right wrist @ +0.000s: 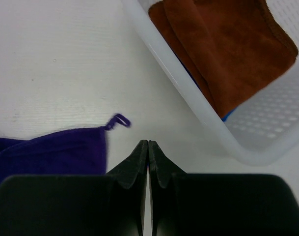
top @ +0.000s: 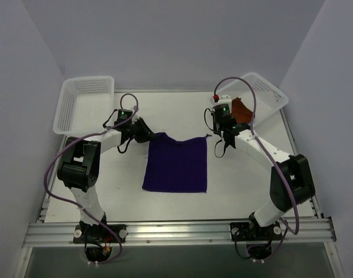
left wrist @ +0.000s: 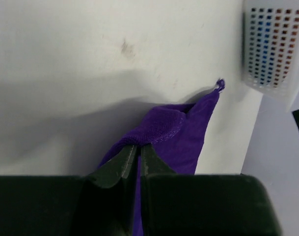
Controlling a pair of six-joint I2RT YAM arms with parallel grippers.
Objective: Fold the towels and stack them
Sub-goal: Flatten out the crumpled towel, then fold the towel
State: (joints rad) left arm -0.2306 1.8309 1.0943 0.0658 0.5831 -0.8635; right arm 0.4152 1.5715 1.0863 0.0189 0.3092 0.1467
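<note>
Left tool (left wrist: 138, 147) is pinching the far left corner of the dark purple towel (top: 176, 165), with the cloth bunched right at its fingertips. The rest of that towel lies spread flat in the middle of the counter (top: 246, 179), between the two arms, its far edge dipping a little between the corners. Over on the other side, the right tool (right wrist: 148, 143) has its jaws pressed together on nothing at all, hovering just beside the towel's far right corner, where a small hanging loop (right wrist: 119, 121) sticks out. Behind it, the rust-brown towel (right wrist: 223, 44) sits folded in the right basket (top: 269, 92), a sliver of bright blue towel (right wrist: 228, 116) peeking from under it. The left basket (top: 83, 101) stands at the far left corner
</note>
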